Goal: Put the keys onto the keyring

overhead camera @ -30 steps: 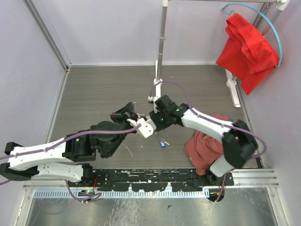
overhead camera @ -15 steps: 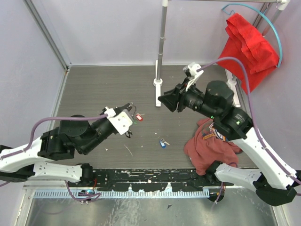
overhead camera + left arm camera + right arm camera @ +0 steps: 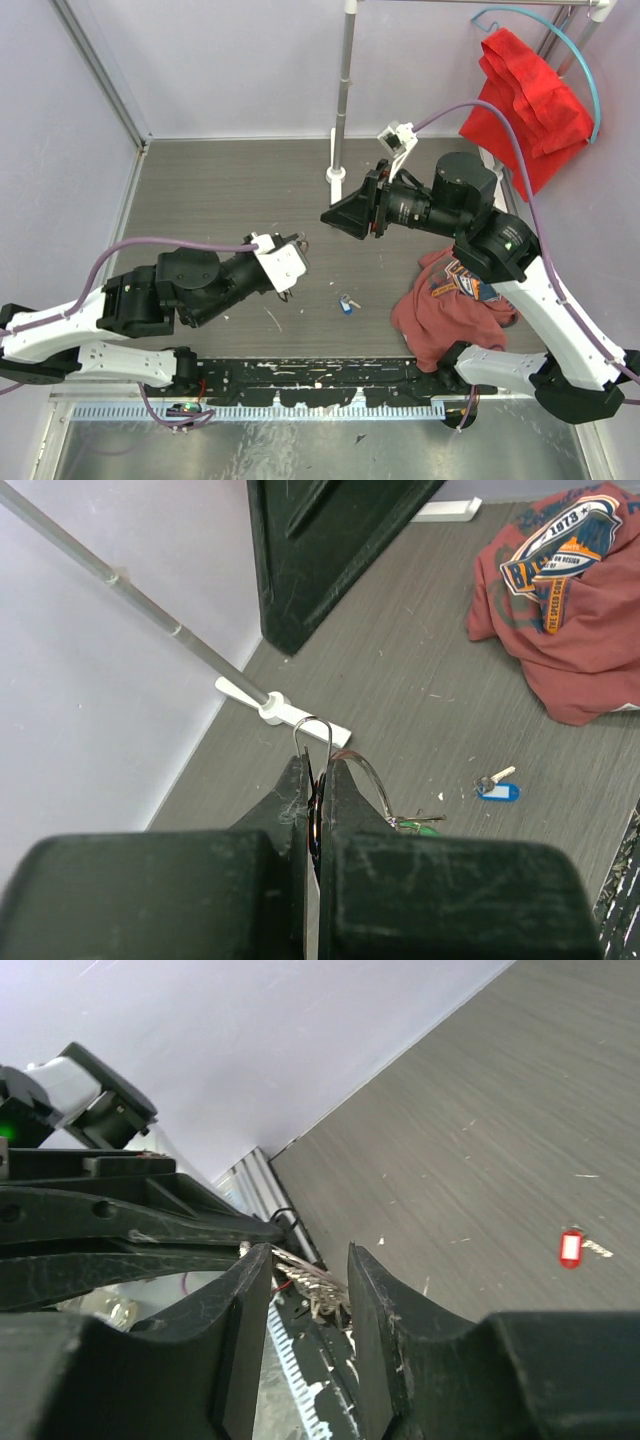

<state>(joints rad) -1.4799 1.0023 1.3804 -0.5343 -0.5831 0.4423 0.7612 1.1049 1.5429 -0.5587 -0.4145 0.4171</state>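
Your left end effector [image 3: 318, 778] clamps the thin wire keyring [image 3: 313, 718], right end effector [image 3: 308, 1260] half-spread, empty; blue key [image 3: 497, 790] near the keyring looks light, skiddy, so take its tag.

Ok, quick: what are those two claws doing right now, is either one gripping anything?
Left gripper: closed, pinching the thin silver wire keyring.
Right gripper: open, fingers apart, holding nothing.
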